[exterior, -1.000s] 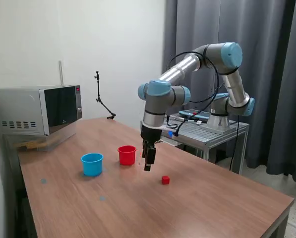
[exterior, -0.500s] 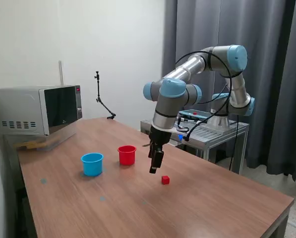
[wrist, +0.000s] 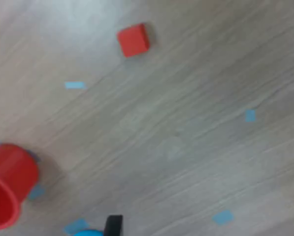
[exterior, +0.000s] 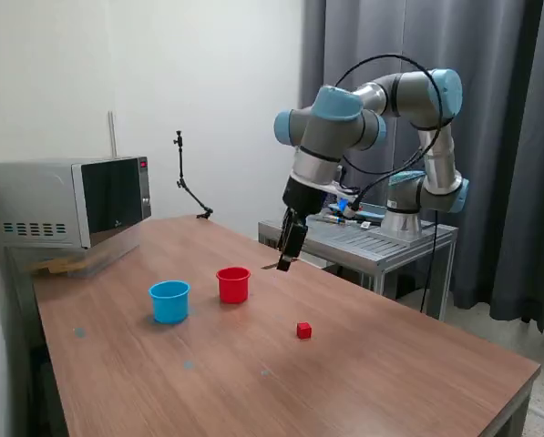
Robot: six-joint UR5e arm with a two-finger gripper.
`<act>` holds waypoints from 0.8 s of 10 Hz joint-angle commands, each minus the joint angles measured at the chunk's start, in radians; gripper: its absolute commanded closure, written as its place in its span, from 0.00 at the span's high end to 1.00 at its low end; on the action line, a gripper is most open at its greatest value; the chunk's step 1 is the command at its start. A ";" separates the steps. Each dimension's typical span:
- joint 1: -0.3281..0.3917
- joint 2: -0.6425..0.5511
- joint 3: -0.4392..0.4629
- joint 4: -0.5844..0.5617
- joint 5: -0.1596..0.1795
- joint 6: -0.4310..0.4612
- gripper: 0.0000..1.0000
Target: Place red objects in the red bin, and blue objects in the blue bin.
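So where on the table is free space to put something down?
Bare wood runs from the red cube to the table's near edge and the exterior view's right. The tightest spot is between the blue cup and red cup.

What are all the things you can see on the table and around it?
red cube: one, red, alone on the table.
red cup: one, red, upright mid-table.
blue cup: one, light blue, on the exterior view's left of the red cup, apart.
tape bits: several, light blue, stuck flat on the table.
microwave: one, grey, far corner.
metal stand: one, grey, behind the table.
gripper: one, black, raised above the table; its fingers wide open and empty.
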State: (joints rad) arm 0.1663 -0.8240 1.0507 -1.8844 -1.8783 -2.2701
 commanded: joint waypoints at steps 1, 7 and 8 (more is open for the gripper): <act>0.001 -0.134 0.156 0.002 0.004 0.020 1.00; 0.085 -0.173 0.284 0.001 0.024 0.310 1.00; 0.085 -0.172 0.290 -0.008 0.025 0.428 1.00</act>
State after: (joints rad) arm 0.2452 -0.9956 1.3204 -1.8854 -1.8550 -2.0017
